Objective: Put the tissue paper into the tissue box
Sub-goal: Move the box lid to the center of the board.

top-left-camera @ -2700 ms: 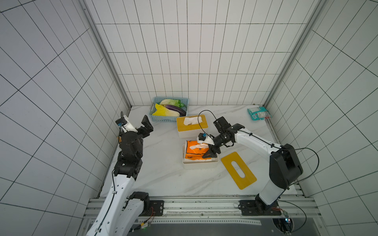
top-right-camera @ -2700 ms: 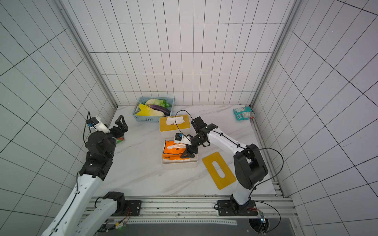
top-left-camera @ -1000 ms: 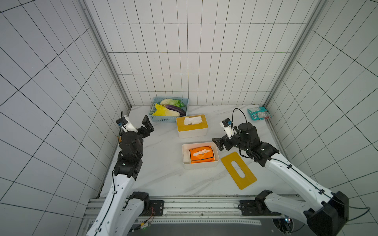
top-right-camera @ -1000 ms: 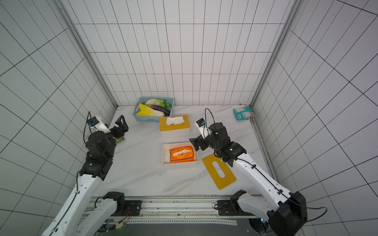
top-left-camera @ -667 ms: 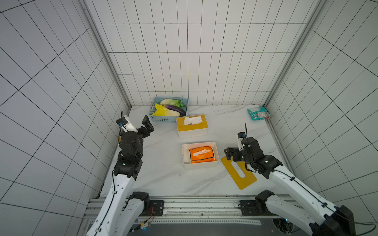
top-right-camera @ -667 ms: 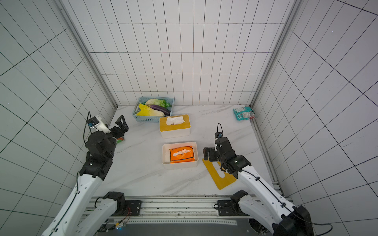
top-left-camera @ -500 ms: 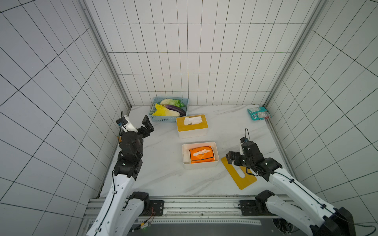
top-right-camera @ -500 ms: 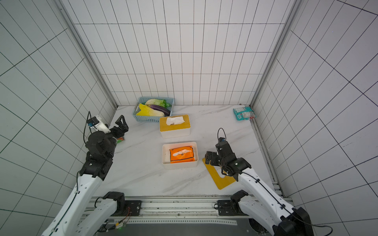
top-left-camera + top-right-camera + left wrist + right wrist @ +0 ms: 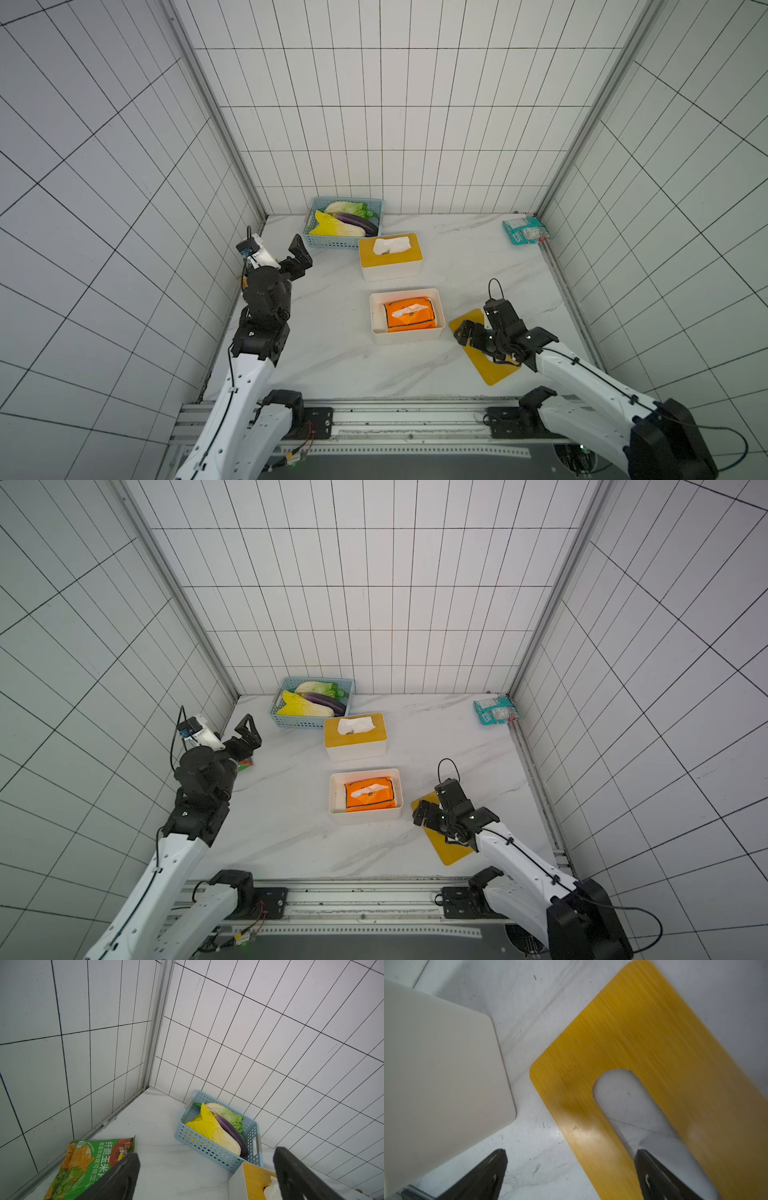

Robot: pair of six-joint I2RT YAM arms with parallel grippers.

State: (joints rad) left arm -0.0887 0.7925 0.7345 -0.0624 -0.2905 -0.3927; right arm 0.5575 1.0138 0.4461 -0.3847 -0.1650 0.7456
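Note:
The tissue box (image 9: 407,335) is a white, lidless tub in the middle of the table in both top views, also (image 9: 365,815). The tissue paper (image 9: 409,316), an orange pack with a white sheet at its slot, lies inside it. The box's yellow slotted lid (image 9: 492,370) lies flat on the table to its right. My right gripper (image 9: 473,330) hangs open and empty low over that lid's far-left corner, beside the box wall (image 9: 436,1064). My left gripper (image 9: 286,257) is raised at the left wall, open and empty (image 9: 205,1155).
A second white tissue box with a yellow lid (image 9: 390,257) stands behind the open one. A blue basket of vegetables (image 9: 343,222) is at the back. A teal packet (image 9: 525,230) lies back right. A green snack bag (image 9: 89,1163) lies by the left wall.
My right arm has drawn back from the tissue box to the front right and come down over the yellow lid, leaving the orange pack in the box. The left arm has not moved.

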